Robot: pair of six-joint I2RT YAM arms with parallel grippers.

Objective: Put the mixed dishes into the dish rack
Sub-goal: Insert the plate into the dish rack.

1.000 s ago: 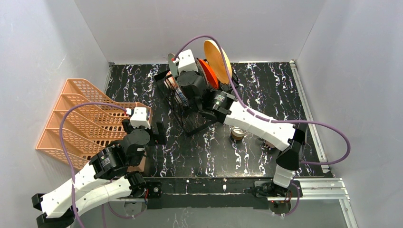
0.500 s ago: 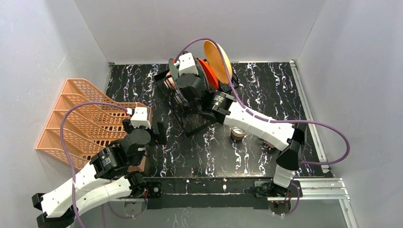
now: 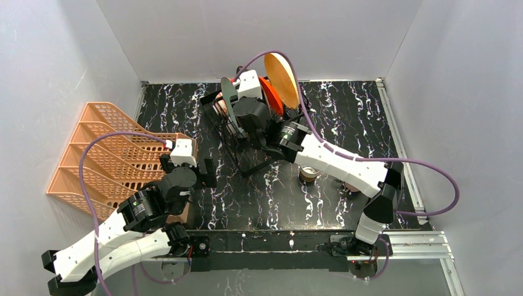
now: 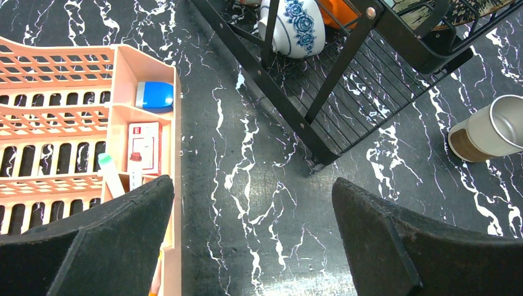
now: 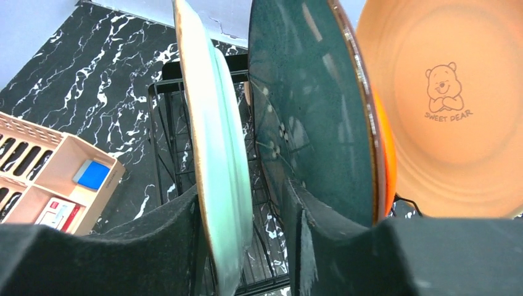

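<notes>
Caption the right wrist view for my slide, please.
Right claw straddling the upright pale green plate, beside a dark-faced plate and yellow plate.

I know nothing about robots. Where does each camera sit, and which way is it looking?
Top external: above and behind the arms, looking down on the table, dish rack, left arm and right arm.
Left wrist: on the left arm, facing down at the orange rack and steel cup; the open left claw frames it.
Right wrist: on the right arm, looking along the right claw, its fingers either side of a pale green plate.
Shared: all three show the orange rack.
</notes>
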